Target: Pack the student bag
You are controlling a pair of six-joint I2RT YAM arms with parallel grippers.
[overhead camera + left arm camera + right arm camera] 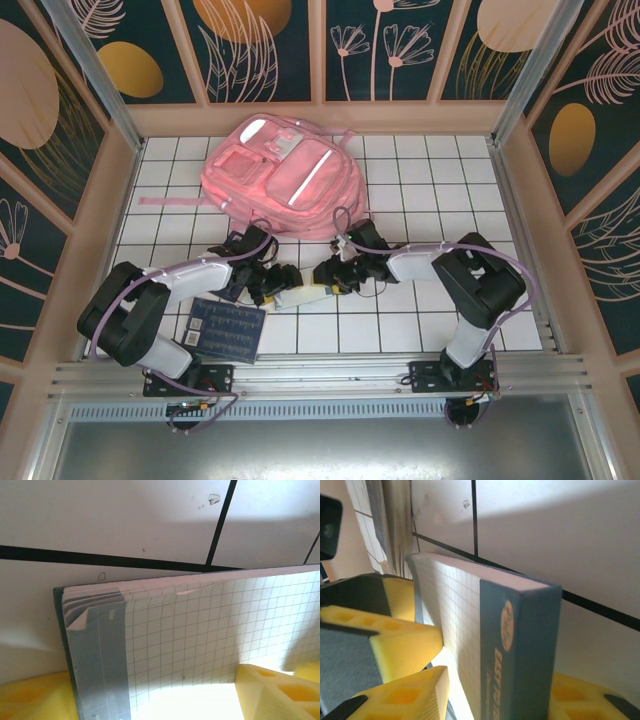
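Observation:
The student bag (pixel 285 175), a big pink backpack with pale strips, lies at the back of the tiled table. In front of it both arms meet at a squared-paper notepad (pixel 303 294) with a blue-grey spine. My left gripper (pixel 272 285) holds the notepad (pixel 200 635) up on edge, wedged slantwise between its yellow fingers (pixel 280 690). My right gripper (pixel 500 680) straddles the notepad's spine end (pixel 520 645); a bright gap shows between its left finger (pixel 405 695) and the paper face. A finger of the left gripper (pixel 405 635) presses that face.
A dark flat book with a patterned cover (pixel 225 328) lies by the left arm's base. A pink strap (pixel 170 201) trails left from the bag. Patterned walls close in the table, and a metal rail (pixel 320 375) runs along its near edge.

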